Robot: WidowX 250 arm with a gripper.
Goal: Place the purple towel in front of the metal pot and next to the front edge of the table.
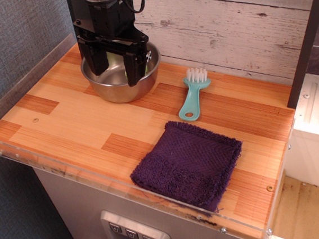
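— Whitewashed planks back the striped wooden desk; where's the purple towel?

— Flat at the near right, its front edge against the clear rim, well right of the metal pot. So it sits by the front edge, but not in front of the pot.

— And the end effector?

— Hanging over the pot, fingers spread, gripping nothing. My guess: it must travel to the towel and drag it leftward.

— That teal brush?

— Between them; probably just clutter.
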